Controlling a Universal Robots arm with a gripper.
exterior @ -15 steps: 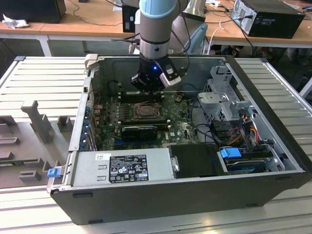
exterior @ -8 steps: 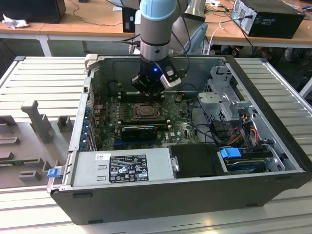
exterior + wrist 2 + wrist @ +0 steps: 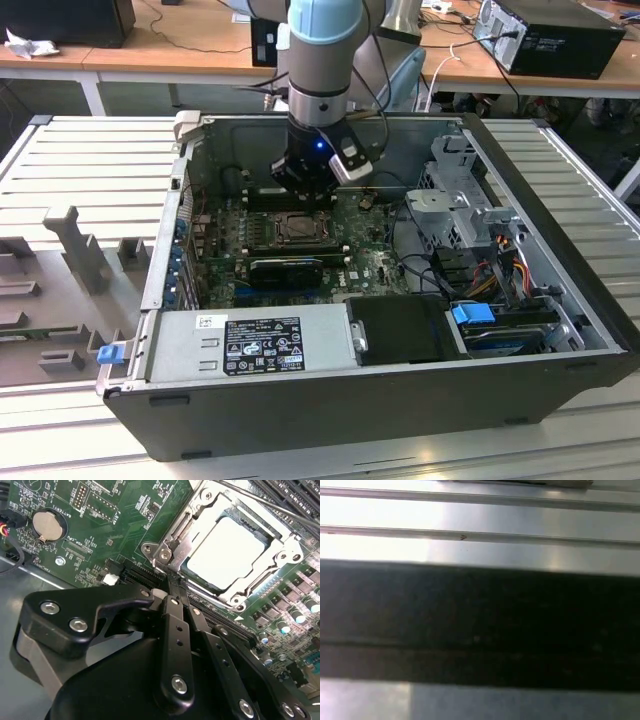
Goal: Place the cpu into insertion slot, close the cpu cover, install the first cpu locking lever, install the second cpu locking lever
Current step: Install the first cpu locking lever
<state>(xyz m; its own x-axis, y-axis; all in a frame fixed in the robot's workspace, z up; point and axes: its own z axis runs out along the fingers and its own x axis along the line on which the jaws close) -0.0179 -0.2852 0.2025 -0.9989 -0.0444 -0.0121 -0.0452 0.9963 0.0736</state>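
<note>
In the second wrist view the pale silver cpu point(image 3: 225, 552) lies flat in the insertion slot point(image 3: 297, 228) on the green motherboard. The silver cpu cover point(image 3: 282, 542) is folded down around it, and the chip shows through the cover's window. A thin locking lever rod point(image 3: 270, 501) runs past the far side of the socket. My gripper point(image 3: 174, 582) is shut, its black fingers point(image 3: 176, 630) pressed together. The tips sit at the near corner of the socket frame, with nothing visible between them. In the exterior view the gripper point(image 3: 303, 190) hangs just behind the socket inside the open computer case.
A black ribbed heatsink block point(image 3: 285, 270) lies in front of the socket, and a grey power supply point(image 3: 250, 340) in front of that. A drive cage point(image 3: 460, 200) and cables point(image 3: 500, 260) stand at the exterior view's right. A coin battery point(image 3: 47, 525) sits on the board. The case wall point(image 3: 170, 230) hems the left.
</note>
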